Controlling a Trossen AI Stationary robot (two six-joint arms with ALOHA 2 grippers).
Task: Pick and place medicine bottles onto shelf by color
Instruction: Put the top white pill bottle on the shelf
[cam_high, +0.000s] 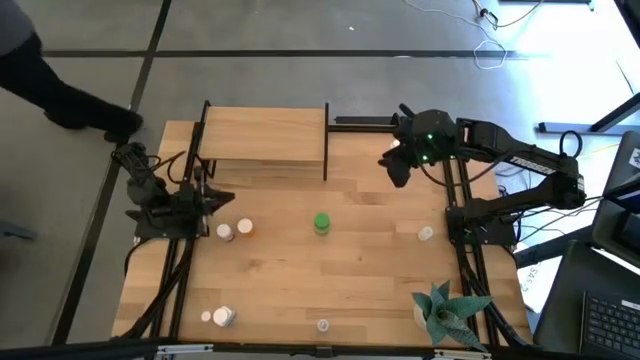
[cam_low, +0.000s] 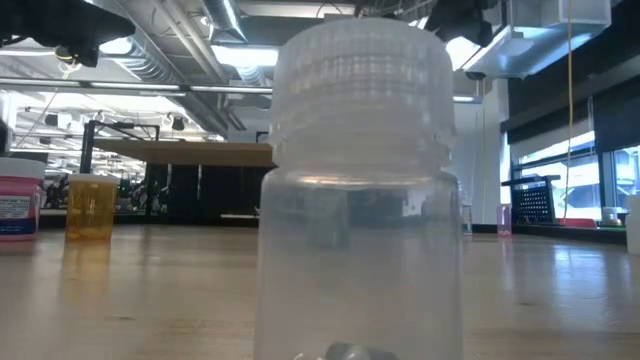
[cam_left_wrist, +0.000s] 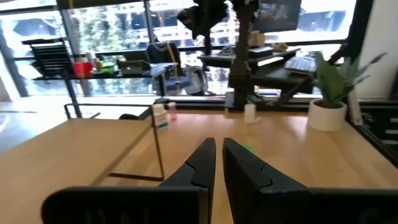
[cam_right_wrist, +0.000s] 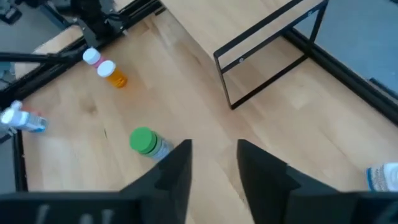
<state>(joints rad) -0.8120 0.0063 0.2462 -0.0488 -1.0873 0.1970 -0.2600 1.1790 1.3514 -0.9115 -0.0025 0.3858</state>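
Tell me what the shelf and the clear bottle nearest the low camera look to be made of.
The rectangular light wood shelf: pale board with visible grain and a matte finish, on thin black posts that look like painted metal. The clear round bottle with ribbed cap: probably translucent plastic, since the room shows hazily through its wall; glass cannot be ruled out.

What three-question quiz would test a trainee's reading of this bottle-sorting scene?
1. True or false: a bottle already stands on the shelf.
2. Which gripper hangs beside the shelf's right end? A) left gripper B) right gripper
3. What colour is the cap of the bottle near the table's middle?

Key
1. False: the shelf top is bare.
2. B: the right gripper hangs there, open and empty; the left gripper waits shut at the table's left.
3. Green: the green-capped bottle stands apart from the orange bottle.
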